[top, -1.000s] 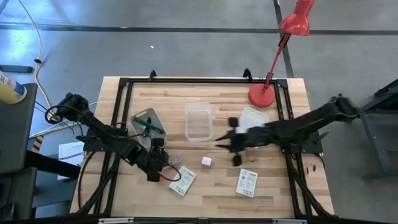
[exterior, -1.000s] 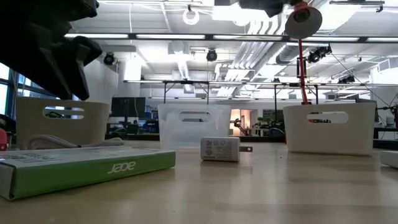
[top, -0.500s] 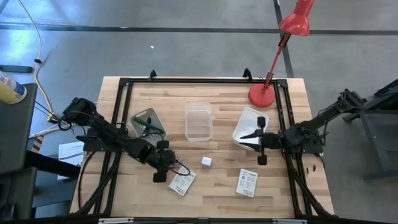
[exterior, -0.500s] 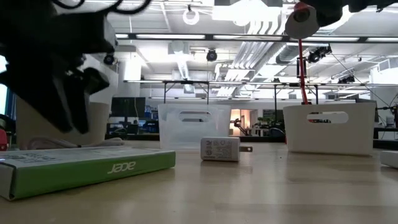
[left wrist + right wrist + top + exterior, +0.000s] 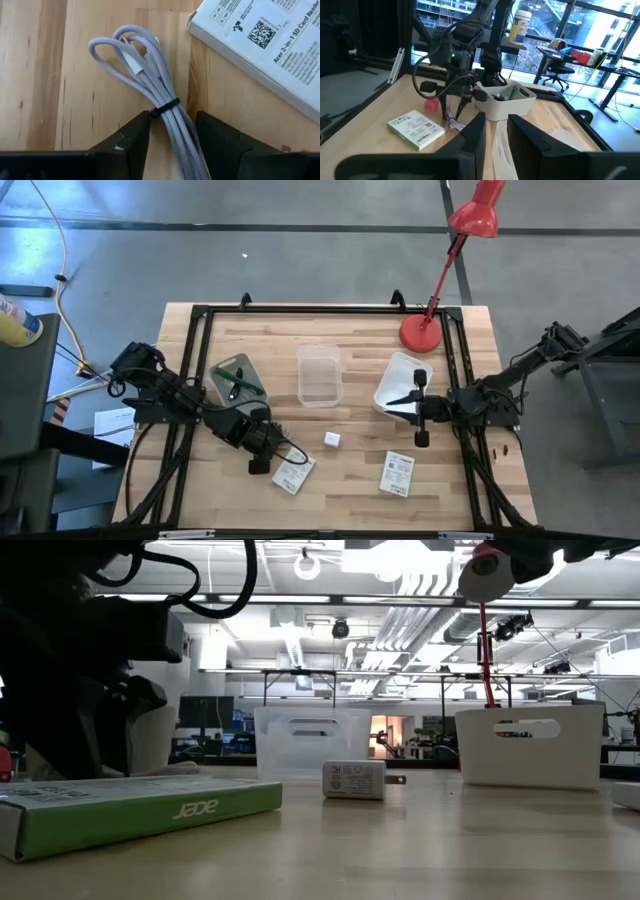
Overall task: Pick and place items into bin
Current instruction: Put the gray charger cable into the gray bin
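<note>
A coiled pale braided cable [image 5: 145, 65], bound by a black tie, lies flat on the wood beside a white printed packet [image 5: 260, 45]. My left gripper [image 5: 173, 117] points steeply down over it, open, one finger on each side of the coil near the tie; I cannot tell whether they touch it. A pink cube [image 5: 431, 105] sits close to that gripper. A white cube [image 5: 332, 440] and a second packet [image 5: 397, 473] lie nearer the middle. My right gripper [image 5: 392, 402] hovers level over the white bin [image 5: 405, 368], a narrow gap between its fingers, holding nothing.
A clear bin [image 5: 320, 375] stands at the table's middle. A white bin with green things [image 5: 238, 383] stands far-left of my left gripper. A red lamp's base [image 5: 421, 333] sits at the far right. Black frame rails run along the table's edges.
My left gripper has sunk toward the table and the cable, turning a little. My right gripper has drawn back from the table's middle toward the right edge, over the white bin, and has stood still since.
</note>
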Motion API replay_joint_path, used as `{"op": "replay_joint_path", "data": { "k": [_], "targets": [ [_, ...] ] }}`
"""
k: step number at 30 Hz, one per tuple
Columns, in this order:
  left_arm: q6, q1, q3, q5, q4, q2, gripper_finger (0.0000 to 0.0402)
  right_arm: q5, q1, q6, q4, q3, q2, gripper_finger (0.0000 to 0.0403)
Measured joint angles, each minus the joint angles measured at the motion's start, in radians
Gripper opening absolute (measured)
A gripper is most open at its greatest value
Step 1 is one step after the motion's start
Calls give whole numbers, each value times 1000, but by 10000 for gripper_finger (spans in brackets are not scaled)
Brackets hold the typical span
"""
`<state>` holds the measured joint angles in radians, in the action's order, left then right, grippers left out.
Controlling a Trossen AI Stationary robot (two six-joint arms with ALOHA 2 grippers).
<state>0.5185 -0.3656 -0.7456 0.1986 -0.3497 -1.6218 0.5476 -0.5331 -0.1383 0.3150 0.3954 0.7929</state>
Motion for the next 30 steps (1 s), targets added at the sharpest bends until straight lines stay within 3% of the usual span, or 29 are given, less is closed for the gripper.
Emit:
{"op": "replay_joint_path", "data": {
  "k": [4,11,18,24,30],
  "targets": [
    [-24,1,0,38,-5,-1,123,0,0,1,-4,0,0,64],
    [-44,1,0,84,-8,2,13,-2,0,3,-6,0,0,54],
    [-43,-1,0,84,-5,3,36,-2,0,32,-43,1,0,43],
    [-84,-1,-43,82,-19,3,7,-1,0,52,-71,1,1,34],
    [-134,-1,-140,83,-133,4,15,-1,0,53,-73,1,1,30]
  ]
}}
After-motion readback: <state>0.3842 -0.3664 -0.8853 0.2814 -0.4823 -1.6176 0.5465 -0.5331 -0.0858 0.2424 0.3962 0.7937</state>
